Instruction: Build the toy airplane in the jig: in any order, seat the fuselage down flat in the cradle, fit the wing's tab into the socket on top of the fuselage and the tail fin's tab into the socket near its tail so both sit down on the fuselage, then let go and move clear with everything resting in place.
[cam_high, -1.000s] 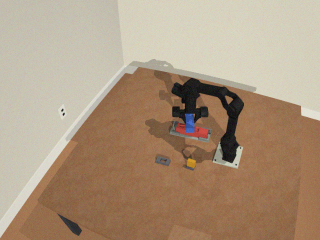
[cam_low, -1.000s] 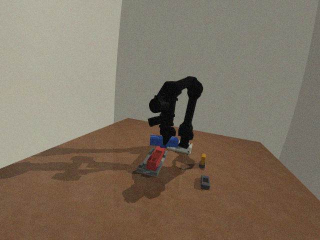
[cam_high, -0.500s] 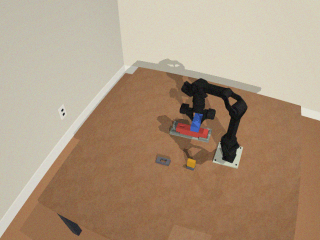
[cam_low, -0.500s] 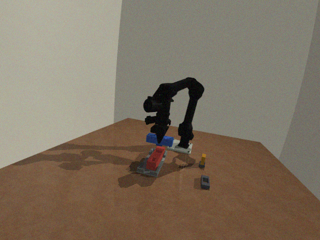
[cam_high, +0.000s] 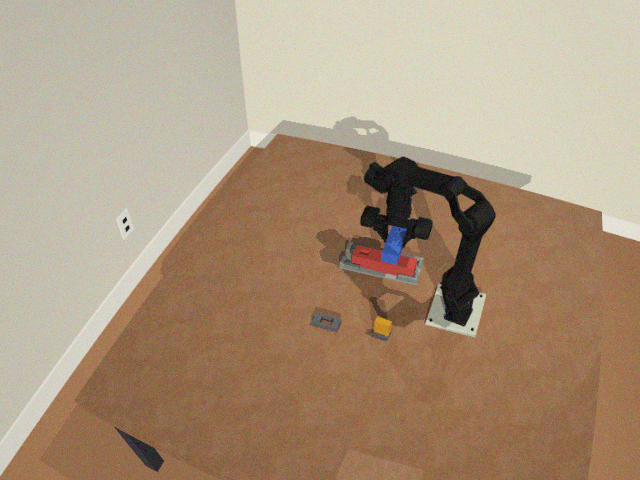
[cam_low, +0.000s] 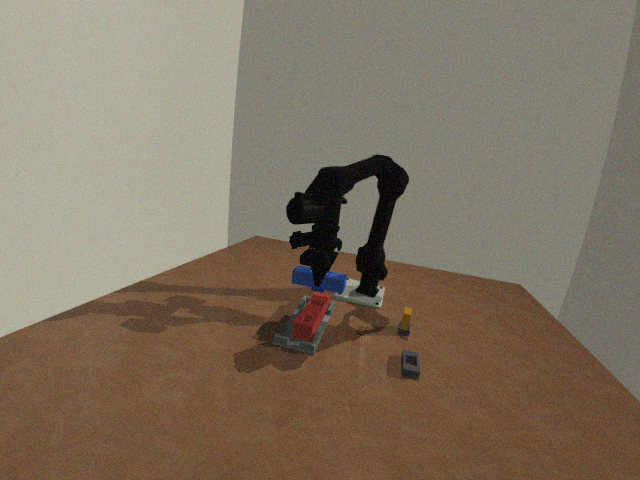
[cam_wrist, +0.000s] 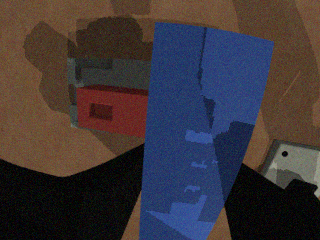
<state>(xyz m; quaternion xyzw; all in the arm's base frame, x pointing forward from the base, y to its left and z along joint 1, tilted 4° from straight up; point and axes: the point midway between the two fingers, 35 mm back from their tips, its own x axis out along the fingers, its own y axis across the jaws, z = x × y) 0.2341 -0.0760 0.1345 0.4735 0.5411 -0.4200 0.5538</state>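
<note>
Wing: the blue block (cam_high: 393, 244) (cam_low: 319, 279) (cam_wrist: 180, 100) is hanging crosswise above the fuselage; in the exterior view its underside is standing a little above the red top.
Jaws: the gripper (cam_high: 395, 238) (cam_low: 318, 285) is pinching the wing near mid-span, one finger on each long side.
Wing, handling: probably light and stiff, with smooth flat faces that may be slipping or pivoting if the pinch is off centre; the present middle hold is likely the best one, keeping both ends level.
Fuselage: the red body (cam_high: 382, 261) (cam_low: 312, 316) (cam_wrist: 127, 112) is lying lengthwise in the cradle, apparently flat; it is probably rigid and is needing no further grasp.
Cradle: the grey jig (cam_high: 404, 280) (cam_low: 294, 343) (cam_wrist: 73, 115) is surrounding the fuselage with a low rim, which the fingers should be clearing.
Sockets: the tail one is showing open; the wing is hiding the other from the top and wrist views.
Fin: the yellow piece (cam_high: 382, 326) (cam_low: 407, 318) is standing upright in a small grey holder (cam_high: 380, 337) (cam_low: 403, 330), well apart from the cradle; its upper flat sides are offering the likely hold.
Spare holder: a grey block with an opening (cam_high: 333, 326) (cam_low: 410, 369) is lying beside the fin, outside the wing's downward path.
Base: the pale plate (cam_high: 476, 327) (cam_low: 378, 301) (cam_wrist: 295, 155) is sitting near the cradle, seemingly leaving the descent unobstructed.
</note>
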